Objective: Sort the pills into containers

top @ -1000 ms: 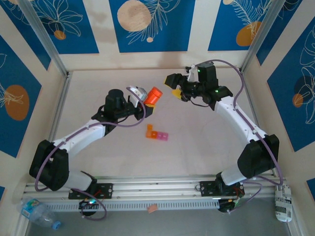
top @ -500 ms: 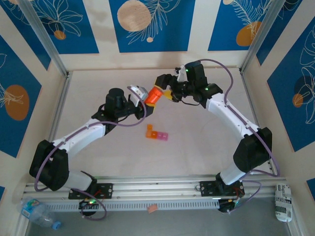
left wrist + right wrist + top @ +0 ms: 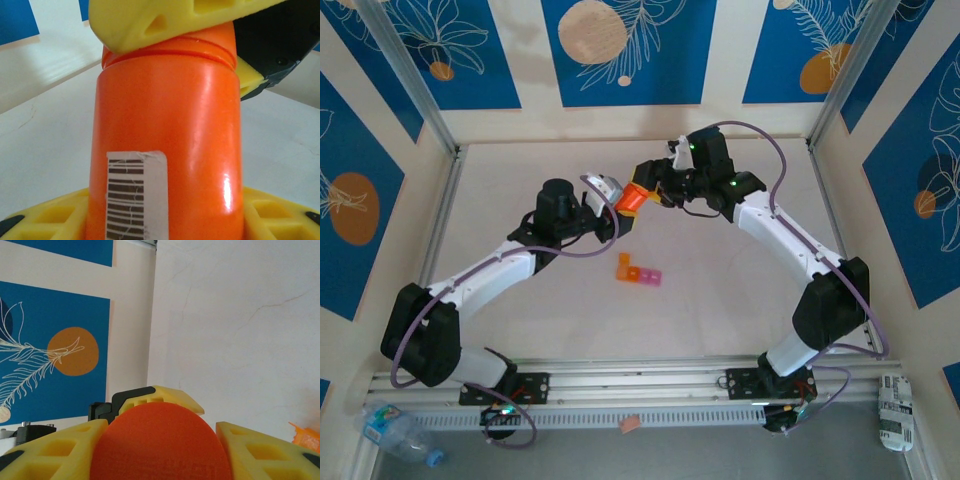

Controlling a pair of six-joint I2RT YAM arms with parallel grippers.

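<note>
The orange bottle (image 3: 631, 197) with a barcode label hangs tilted above the table, and my left gripper (image 3: 619, 207) is shut on its lower body. In the left wrist view the bottle (image 3: 165, 125) rises between the yellow fingers (image 3: 55, 220). My right gripper (image 3: 646, 186) is at the bottle's cap, its fingers (image 3: 50, 450) pressed against either side of the round orange cap (image 3: 160, 445). One of the right gripper's fingers (image 3: 150, 25) lies across the cap. The containers (image 3: 638, 270), orange and pink cubes, lie on the table below and apart from both grippers. No pills are visible.
A clear water bottle (image 3: 395, 432) lies outside the near rail at the left, and a labelled bottle (image 3: 895, 410) at the right. A small orange scrap (image 3: 630, 424) sits on the rail. Metal posts and patterned walls enclose the table (image 3: 720, 290).
My right gripper has moved left from open air onto the bottle's cap and closed around it. The left gripper has held the bottle still.
</note>
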